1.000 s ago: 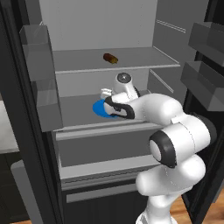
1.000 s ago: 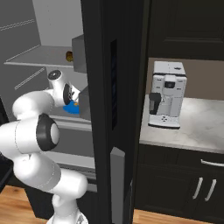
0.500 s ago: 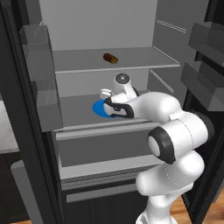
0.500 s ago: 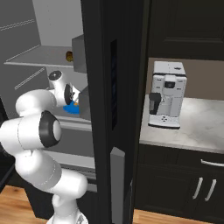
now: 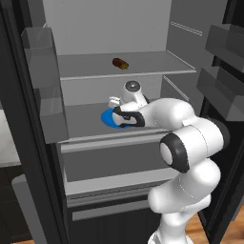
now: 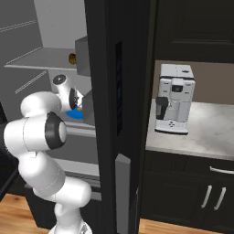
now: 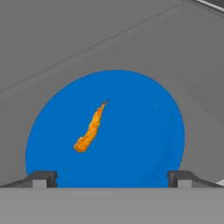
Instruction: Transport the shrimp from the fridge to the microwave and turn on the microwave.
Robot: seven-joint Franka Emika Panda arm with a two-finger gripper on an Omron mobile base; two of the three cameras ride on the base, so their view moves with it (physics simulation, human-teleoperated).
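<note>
The end effector point(image 7: 112, 179) is seen at the bottom of the hand view with its two dark fingertips point(image 7: 41, 178) spread wide, one at the lower left and one at the lower right, nothing pinched between them. Just above them, the shrimp point(image 7: 91, 129) is found a little left of centre, a thin orange curl lying on the blue plate point(image 7: 144, 135), apart from both tips. The plate is set on a grey fridge shelf point(image 7: 52, 52) that takes up the upper part of that view.

In the left base view the end effector point(image 5: 116, 110) is held over the blue plate point(image 5: 107, 119) at the centre of the frame, on the middle shelf of the fridge point(image 5: 81, 33). A dark brown oblong item point(image 5: 120, 63) is noted on the shelf above, upper centre. Translucent door bins point(image 5: 221, 86) are seen at the right edge.

In the right base view the plate point(image 6: 73, 113) is glimpsed at the left, beside the dark fridge door edge point(image 6: 116, 114). A coffee machine point(image 6: 172, 98) is stood on the countertop point(image 6: 205, 132) at the right, well apart from the arm.
</note>
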